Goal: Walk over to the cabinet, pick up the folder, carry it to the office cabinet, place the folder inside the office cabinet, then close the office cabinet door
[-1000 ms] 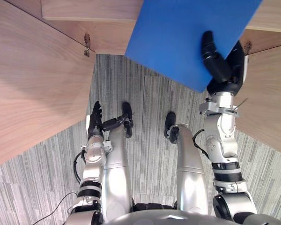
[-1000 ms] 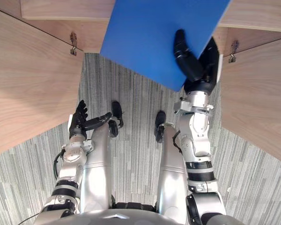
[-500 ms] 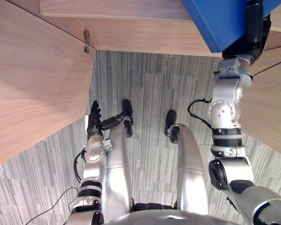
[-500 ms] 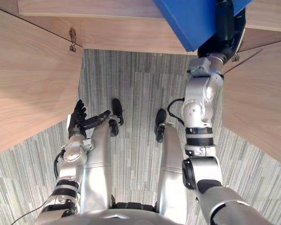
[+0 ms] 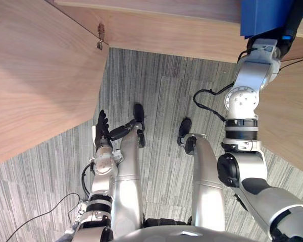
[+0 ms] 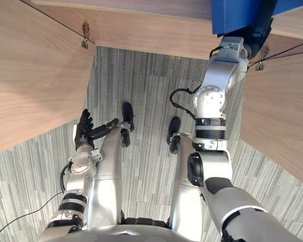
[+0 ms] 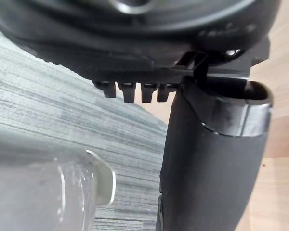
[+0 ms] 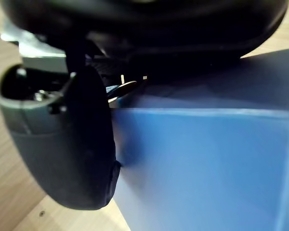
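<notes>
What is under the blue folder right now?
Light wooden cabinet panel shows beneath the flat blue folder. The right hand pinches it, thumb on its face; fingers behind and the covered panel are hidden.

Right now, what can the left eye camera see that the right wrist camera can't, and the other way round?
The left eye view takes in the wider scene: the grey carpet, the open cabinet door with its hinge, and the left hand hanging low with straight fingers. The right wrist view gives the close-up: the right hand has its thumb lying against the face of the blue folder. Both show the right hand holding the blue folder up at the wooden cabinet.
</notes>
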Robot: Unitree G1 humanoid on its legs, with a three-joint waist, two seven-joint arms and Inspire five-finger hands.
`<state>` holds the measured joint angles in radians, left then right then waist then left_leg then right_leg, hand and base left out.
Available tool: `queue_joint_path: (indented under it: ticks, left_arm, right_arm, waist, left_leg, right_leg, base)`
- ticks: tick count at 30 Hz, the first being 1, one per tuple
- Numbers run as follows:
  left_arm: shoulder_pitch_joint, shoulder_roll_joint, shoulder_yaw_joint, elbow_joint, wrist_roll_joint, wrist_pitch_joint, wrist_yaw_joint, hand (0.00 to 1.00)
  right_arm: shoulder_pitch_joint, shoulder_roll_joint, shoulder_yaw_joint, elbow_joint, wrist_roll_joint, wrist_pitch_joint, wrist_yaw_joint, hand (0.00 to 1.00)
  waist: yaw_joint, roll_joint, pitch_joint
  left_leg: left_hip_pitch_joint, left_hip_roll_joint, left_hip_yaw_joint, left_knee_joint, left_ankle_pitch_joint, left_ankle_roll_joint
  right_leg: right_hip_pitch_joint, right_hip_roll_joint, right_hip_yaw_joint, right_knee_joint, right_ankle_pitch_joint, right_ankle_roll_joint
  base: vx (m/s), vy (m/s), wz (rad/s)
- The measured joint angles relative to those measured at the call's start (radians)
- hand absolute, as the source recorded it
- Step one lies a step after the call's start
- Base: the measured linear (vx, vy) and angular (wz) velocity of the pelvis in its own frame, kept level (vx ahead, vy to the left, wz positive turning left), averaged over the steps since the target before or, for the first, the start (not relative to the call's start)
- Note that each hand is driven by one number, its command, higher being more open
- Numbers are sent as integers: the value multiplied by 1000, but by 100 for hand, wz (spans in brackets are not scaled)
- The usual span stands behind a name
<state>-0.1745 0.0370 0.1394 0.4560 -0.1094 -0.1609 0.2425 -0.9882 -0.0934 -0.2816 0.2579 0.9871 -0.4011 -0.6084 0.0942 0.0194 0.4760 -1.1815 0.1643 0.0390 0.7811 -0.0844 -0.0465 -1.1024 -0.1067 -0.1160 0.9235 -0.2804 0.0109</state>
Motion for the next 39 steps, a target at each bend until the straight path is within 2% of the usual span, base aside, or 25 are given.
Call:
queue_joint_path:
  ticks: [3, 10, 18, 29, 31, 35, 39]
  left_arm:
    - [0, -1, -14, 0, 0, 0, 14, 100]
    - [0, -2, -26, -12, 0, 0, 15, 100]
    - [0, 5, -47, -22, -1, 0, 11, 100]
    - [0, 10, -55, -23, -4, 0, 8, 100]
    - [0, 10, -56, -23, -6, 0, 4, 100]
    - [0, 15, -60, -22, -8, 1, -4, 100]
    - [1, 34, -85, -22, -8, 0, -10, 100]
  right_arm:
    - [-32, 11, -29, -4, -1, -49, -55, 100]
    - [-67, -27, -50, -5, 1, -53, -60, 100]
    - [-120, -162, -11, 6, -4, -4, -4, 100]
    - [-127, -196, 30, 10, -6, 10, 21, 100]
    - [-127, -213, 37, 17, -11, 30, 32, 100]
    - [-127, -279, 90, 44, -47, 57, 69, 100]
    - [-123, -379, 164, 56, -57, 88, 147, 100]
  waist:
    - [2, 0, -6]
    - [6, 1, -9]
    - [11, 4, -11]
    - [9, 4, -12]
    - [9, 4, -12]
    - [6, 4, -12]
    - [-3, 4, -12]
  left_leg:
    - [-9, -17, -8, -24, 22, 2]
    - [-30, -26, -9, -46, 42, 2]
    - [-39, -26, -10, -46, 50, -1]
    - [-34, -24, -7, -47, 52, -2]
    - [-33, -24, -6, -47, 52, -2]
    - [-28, -23, -4, -50, 52, -2]
    - [-19, -21, 0, -63, 57, 0]
  right_leg:
    - [-11, -15, -12, 1, 0, -2]
    - [-34, -29, -23, 2, 4, -7]
    - [-38, -29, -27, -1, 4, -7]
    - [-35, -29, -27, -1, 4, -8]
    - [-34, -29, -26, -2, 4, -8]
    - [-30, -29, -25, -6, 6, -7]
    - [-21, -26, -24, -25, 15, -5]
  base:
    - [-30, 11, 21]
    - [-21, 5, 9]
    - [-1, -1, 1]
    - [0, 0, 0]
    - [0, 0, 0]
    - [0, 0, 0]
    - [-1, -2, -2]
